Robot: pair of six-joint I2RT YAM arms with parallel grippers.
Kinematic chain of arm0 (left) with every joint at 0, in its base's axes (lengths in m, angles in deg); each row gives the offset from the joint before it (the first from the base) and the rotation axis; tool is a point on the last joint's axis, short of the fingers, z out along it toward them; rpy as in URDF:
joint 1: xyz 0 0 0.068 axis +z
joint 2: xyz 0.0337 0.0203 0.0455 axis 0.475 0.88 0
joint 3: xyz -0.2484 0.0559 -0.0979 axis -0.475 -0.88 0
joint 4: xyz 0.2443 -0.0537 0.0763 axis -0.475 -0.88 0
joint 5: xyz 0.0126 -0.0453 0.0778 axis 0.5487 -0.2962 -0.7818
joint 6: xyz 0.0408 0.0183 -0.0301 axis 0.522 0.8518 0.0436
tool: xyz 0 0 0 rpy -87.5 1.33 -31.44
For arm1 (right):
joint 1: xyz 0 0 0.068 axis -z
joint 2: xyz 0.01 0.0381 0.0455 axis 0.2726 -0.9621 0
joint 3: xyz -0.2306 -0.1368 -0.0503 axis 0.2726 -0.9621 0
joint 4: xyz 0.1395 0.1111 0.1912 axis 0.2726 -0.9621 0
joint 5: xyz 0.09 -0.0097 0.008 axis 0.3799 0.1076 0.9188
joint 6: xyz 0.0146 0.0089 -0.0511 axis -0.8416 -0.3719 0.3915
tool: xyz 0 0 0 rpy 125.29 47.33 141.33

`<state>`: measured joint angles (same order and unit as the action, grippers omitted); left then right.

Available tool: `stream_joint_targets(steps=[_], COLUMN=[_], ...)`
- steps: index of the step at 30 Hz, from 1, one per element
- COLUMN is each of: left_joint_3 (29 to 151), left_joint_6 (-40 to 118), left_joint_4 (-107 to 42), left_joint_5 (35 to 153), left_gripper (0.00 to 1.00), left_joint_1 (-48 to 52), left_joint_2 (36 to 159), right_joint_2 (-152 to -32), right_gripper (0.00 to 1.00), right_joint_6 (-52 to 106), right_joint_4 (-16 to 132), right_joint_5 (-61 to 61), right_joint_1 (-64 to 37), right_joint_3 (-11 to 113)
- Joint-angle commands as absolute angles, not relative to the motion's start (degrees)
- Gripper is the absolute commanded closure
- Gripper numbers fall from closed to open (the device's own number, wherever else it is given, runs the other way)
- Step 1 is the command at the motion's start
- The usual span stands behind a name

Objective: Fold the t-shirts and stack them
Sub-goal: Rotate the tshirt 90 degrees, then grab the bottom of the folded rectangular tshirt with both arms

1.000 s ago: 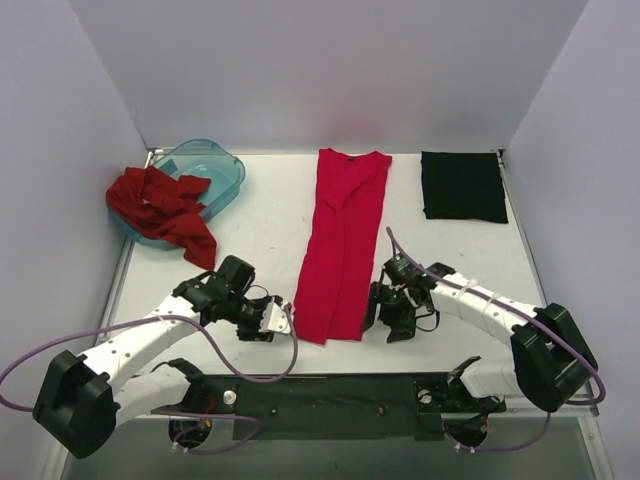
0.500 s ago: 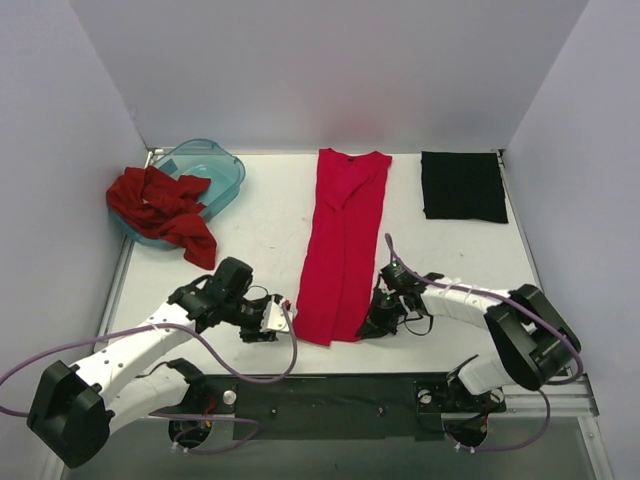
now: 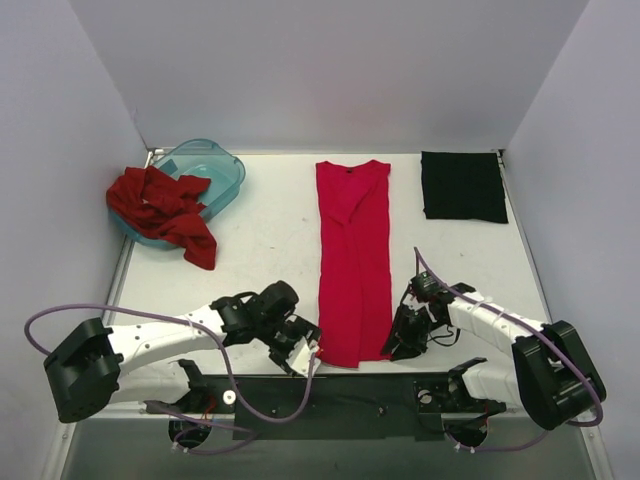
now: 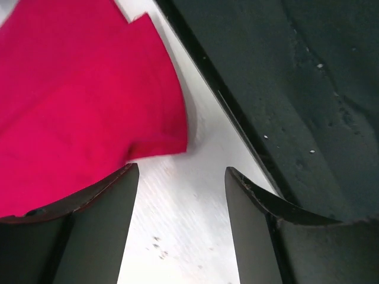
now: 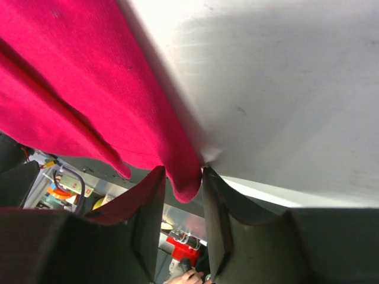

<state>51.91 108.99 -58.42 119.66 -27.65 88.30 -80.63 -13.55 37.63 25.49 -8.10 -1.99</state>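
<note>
At the table's (image 3: 260, 240) near edge, my right gripper (image 5: 180, 177) pinches narrow on the pink tee's (image 3: 352, 265) near right corner. My left gripper (image 4: 180, 174) is spread wide over bare table just beside the near left corner, holding nothing. The pink tee lies as a long strip mid-table. The black tee (image 3: 462, 186) lies folded far right. The red tee (image 3: 160, 210) drapes over the tub (image 3: 215, 165) far left.

**Q:** What does the table (image 3: 260, 250) carry?

**A:** A pink tee (image 3: 352, 270), folded to a long strip, lies mid-table. Right of it, at the far edge, is a black tee (image 3: 462, 187), folded square. Left of it is a tub (image 3: 225, 170); a crumpled red tee (image 3: 160, 205) hangs over its rim onto the table.
</note>
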Motion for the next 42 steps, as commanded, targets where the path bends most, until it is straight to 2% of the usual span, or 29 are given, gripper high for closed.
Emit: stream_joint_targets(steps=[1,2,4,6,9,12,16,18,19,20,21,28,30,32,36,42], left_joint_3=[53.88,54.14,54.23,53.19,51.16,51.42,50.81,49.58,49.14,48.7,48.7,52.39,51.6,50.98,54.23,59.59], left_joint_6=[117.82,119.14,122.57,123.2,123.11,123.28,124.6,123.38,123.02,120.93,119.34,98.11,92.3,87.81,71.22,56.77], left_joint_4=[-49.07,-48.97,-49.15,-46.53,-41.6,-41.06,-41.42,-39.06,-38.26,-36.86,-36.41,-43.08,-42.65,-41.59,-37.3,-29.91], left_joint_5=[113.6,113.5,113.5,112.54,110.17,108.23,108.57,108.66,108.67,108.75,108.75,114.46,112.98,114.28,123.24,121.32], left_gripper=[0.29,0.29,0.29,0.3,0.36,0.42,0.54,0.65,0.77,0.84,0.99,1.0,1.0,1.0,1.0,1.0], left_joint_1=[-31.31,-31.93,-33.33,-34.82,-35.45,-35.53,-35.71,-36.24,-36.67,-36.94,-37.55,-38.52,-38.17,-35.11,-21.59,-17.44], left_joint_2=[91.03,91.56,92.96,94.19,95.78,97.01,98.41,98.68,98.59,98.16,97.98,93.07,91.49,90.77,90.33,93.84], right_joint_2=[-79.11,-78.75,-78.31,-79.27,-82.08,-83.58,-84.38,-84.38,-83.94,-83.68,-82.89,-76.92,-74.98,-73.57,-73.56,-82.06], right_gripper=[0.66,0.62,0.61,0.61,0.61,0.67,0.88,0.97,1.0,1.0,1.0,1.0,1.0,1.0,1.0,1.0], right_joint_6=[-10.85,-11.37,-11.99,-12.43,-12.87,-13.48,-13.22,-12.61,-12.0,-11.64,-11.12,-11.64,-12.95,-14.01,-12.17,-5.15], right_joint_4=[30.04,29.95,30.91,33.11,35.83,37.86,38.65,37.86,36.55,35.67,34.01,27.41,25.91,24.25,19.51,16.59], right_joint_5=[22.42,22.42,22.24,22.77,23.65,24.88,25.58,26.11,25.94,25.67,25.32,25.58,26.63,28.12,28.31,20.93], right_joint_1=[-7.91,-7.91,-7.91,-7.91,-7.91,-8.44,-8.7,-8.61,-8.61,-8.53,-8.53,-11.6,-13.35,-15.02,-13.55,-5.38], right_joint_3=[-0.1,-0.28,-0.89,-1.24,-1.07,-0.46,0.42,1.56,2.18,3.31,4.02,4.03,4.12,4.82,10.35,26.93])
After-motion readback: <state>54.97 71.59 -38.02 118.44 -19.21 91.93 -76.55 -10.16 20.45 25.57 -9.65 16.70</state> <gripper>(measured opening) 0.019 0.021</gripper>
